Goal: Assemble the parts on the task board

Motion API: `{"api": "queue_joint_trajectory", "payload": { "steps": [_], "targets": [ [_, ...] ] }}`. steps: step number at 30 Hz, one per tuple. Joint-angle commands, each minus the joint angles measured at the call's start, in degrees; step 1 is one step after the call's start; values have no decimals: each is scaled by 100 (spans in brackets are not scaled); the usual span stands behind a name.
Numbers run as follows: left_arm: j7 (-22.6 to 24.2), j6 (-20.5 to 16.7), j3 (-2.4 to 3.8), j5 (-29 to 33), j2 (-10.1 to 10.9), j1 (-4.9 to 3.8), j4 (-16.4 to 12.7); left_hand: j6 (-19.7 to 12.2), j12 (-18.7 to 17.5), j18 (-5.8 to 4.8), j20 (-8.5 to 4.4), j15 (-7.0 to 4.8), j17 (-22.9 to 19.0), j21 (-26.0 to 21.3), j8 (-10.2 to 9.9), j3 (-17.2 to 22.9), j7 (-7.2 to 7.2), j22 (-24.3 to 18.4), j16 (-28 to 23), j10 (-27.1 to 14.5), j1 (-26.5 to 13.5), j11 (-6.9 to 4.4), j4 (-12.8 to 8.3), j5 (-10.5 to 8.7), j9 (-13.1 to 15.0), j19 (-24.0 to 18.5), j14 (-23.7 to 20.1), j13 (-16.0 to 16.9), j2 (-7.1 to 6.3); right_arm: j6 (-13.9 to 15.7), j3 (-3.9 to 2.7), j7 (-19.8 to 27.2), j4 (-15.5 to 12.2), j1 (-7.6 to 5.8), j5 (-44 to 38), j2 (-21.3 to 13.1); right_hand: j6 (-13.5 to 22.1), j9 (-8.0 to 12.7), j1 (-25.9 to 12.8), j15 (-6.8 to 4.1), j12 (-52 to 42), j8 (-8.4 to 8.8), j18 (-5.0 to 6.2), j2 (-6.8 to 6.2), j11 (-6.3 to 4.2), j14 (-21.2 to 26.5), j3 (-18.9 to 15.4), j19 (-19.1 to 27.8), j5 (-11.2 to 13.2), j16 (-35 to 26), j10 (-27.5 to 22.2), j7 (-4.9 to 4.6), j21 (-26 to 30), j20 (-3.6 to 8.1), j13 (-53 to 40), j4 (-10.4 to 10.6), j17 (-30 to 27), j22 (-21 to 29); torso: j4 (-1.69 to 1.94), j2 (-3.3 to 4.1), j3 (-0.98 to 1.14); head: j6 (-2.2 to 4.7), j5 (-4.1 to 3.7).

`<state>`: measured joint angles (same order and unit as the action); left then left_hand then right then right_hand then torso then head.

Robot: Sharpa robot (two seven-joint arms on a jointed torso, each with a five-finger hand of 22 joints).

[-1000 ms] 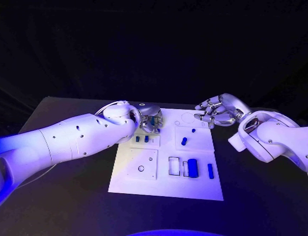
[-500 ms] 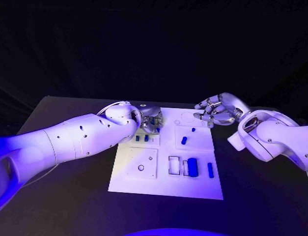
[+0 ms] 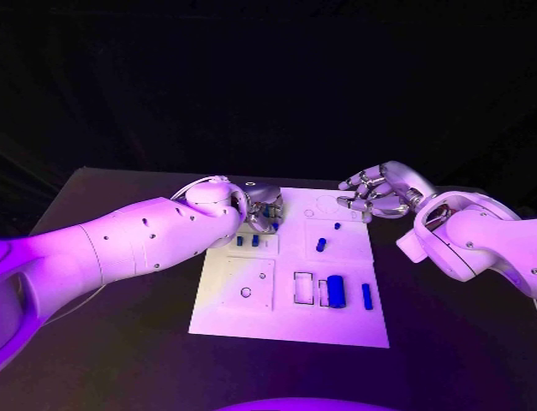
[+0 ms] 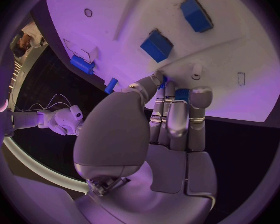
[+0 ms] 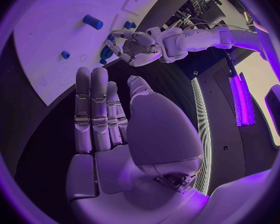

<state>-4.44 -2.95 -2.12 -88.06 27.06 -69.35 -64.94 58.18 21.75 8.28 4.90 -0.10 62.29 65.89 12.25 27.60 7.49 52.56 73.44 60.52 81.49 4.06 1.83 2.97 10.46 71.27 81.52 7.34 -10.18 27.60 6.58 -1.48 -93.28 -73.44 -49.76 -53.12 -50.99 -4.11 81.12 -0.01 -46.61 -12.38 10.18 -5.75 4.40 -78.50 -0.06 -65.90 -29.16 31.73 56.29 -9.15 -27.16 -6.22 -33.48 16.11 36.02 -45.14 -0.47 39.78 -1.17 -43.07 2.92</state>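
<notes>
Left hand (image 3: 263,210) is down at the far-left corner of the task board (image 3: 234,312). Fingers are drawn together with the tips on the board. In the left wrist view there's a small blue piece (image 4: 181,94) right at the fingertips (image 4: 199,97), touching them. I can't tell whether it's actually pinched or just being pressed or nudged. My guess is it's seating that piece into a slot, since the fingers bear down on the board at a slant.

Right hand (image 3: 379,193) hovers off the far-right corner of the board and holds nothing. The right wrist view shows its fingers (image 5: 92,109) side by side and half curled, thumb apart, so it's part open and free. It's probably parked there to keep clear of the left hand's work while staying near the right-side parts.

Parts on the board:
- two short blue blocks (image 3: 247,241) just on the near side of the left hand, side by side. They're probably next in line for that hand.
- a small blue peg (image 3: 321,246) mid-board, and a smaller one (image 3: 337,227) beyond it
- a large blue block (image 3: 335,289) in the near-right area beside an outlined rectangular recess (image 3: 303,288)
- a thin blue bar (image 3: 367,296) near the right edge

Several pieces lie loose rather than standing in recesses, so I'd say the assembly is early to mid. The risk is the piece tipping under the fingertips, since the contact is hidden from the head view.
</notes>
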Motion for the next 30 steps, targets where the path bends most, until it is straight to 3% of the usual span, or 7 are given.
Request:
{"api": "queue_joint_trajectory", "payload": {
  "steps": [1, 13, 25, 30],
  "targets": [
    [-11, 163, -4, -16, -31, 10, 24, 62, -39, -74, 5, -20, 14, 59, -44, 73, -6, 57, 40, 70, 28, -9, -9, -5, -18, 49, 46, -17, 85, -32, 1, 59, -4, 4, -49, 6, 21, 8, -36, 5, -4, -29, 26, 8, -1, -46, 23, -36, -20, -28, -31, -14, 32, 6, 9, 4, 8, 7, -1, 1, 0, 2, 3],
    [-2, 290, -5, 0, -82, 26, 83, 353, -376, -98, -23, -65, -7, 250, -199, 249, -55, 266, 123, 448, -40, -66, -52, -10, -87, 65, 70, -145, 126, -27, 1, 64, -7, 4, -49, 10, 23, 8, -27, 5, -4, -31, 26, 7, 0, -46, 30, -38, -24, -38, -38, -14, 40, 6, 16, -3, 13, 11, 3, 2, 0, -8, -8],
    [-5, 124, -3, 34, -32, 29, 42, 493, -515, -117, -44, -84, -19, 345, -243, 268, -53, 386, 150, 619, -38, -81, -109, -4, -99, 109, 93, -163, 138, -22, 1, 70, 5, 4, -49, 20, 23, 8, -27, 5, -4, -31, 26, 7, 0, -46, 30, -38, -24, -38, -38, -14, 40, 6, 16, -3, 13, 11, 3, -3, -3, -1, 3],
    [-8, 74, 38, 77, 60, 29, -84, 498, -575, -119, -42, -76, -46, 356, -280, 266, -33, 393, 144, 645, -43, -68, -134, -4, -114, 108, 93, -173, 107, -20, 1, 75, 16, 6, -49, 27, 23, 8, -27, 5, -4, -31, 26, 7, 0, -46, 30, -38, -24, -38, -38, -14, 40, 6, 16, -3, 13, 11, 2, -4, -2, 17, 2]
  ]
}}
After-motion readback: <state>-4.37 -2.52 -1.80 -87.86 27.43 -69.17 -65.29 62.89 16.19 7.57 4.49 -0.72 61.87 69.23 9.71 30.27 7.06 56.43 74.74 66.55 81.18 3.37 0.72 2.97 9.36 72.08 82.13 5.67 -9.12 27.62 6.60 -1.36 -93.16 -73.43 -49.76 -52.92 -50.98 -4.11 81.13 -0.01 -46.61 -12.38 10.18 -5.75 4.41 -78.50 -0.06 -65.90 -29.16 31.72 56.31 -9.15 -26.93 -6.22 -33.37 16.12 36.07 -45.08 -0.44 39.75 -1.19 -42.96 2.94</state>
